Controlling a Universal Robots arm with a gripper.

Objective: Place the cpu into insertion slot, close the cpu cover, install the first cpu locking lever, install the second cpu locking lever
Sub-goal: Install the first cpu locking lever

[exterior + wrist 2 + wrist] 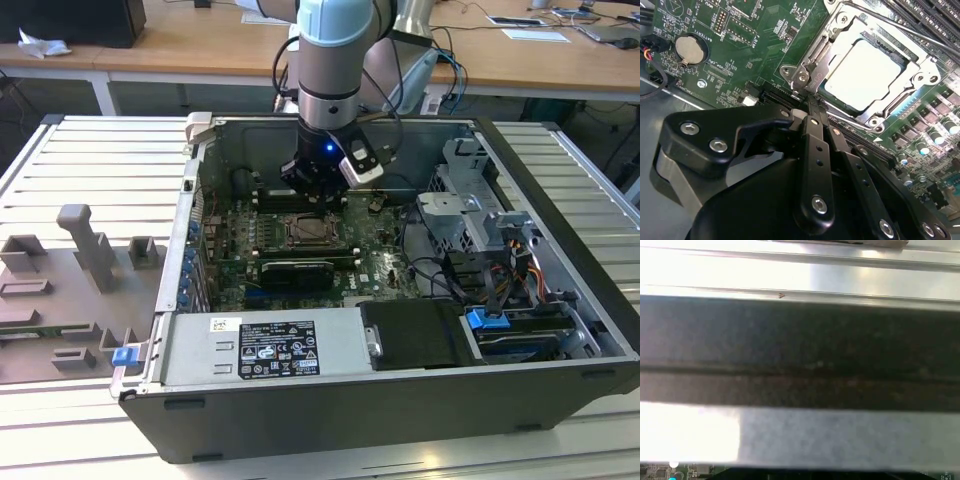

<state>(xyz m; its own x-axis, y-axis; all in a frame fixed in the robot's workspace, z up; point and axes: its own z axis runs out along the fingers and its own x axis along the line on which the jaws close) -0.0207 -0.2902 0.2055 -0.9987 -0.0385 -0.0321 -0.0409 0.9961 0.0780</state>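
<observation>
I've got the black tool point(812, 107) fingers together at the tab of the thin silvery cpu cover point(810, 75), pale square cpu point(867, 75) seated at 2 o'clock; I'd press slowly, straight down.

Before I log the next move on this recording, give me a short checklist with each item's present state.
1. cpu lies in the insertion slot: ok, its pale top shows through the frame's window.
2. cpu cover down over the chip: ok, it looks flat around it.
3. Locking levers latched: cannot tell; thin rods run beside the socket, but their ends are not clear.
4. gripper position: ok, its tips sit at the cover's tab on the socket corner.
5. Gripper empty: ok, the fingers are together with nothing between them.
6. Arm inside the open computer case, above the motherboard: ok.
</observation>
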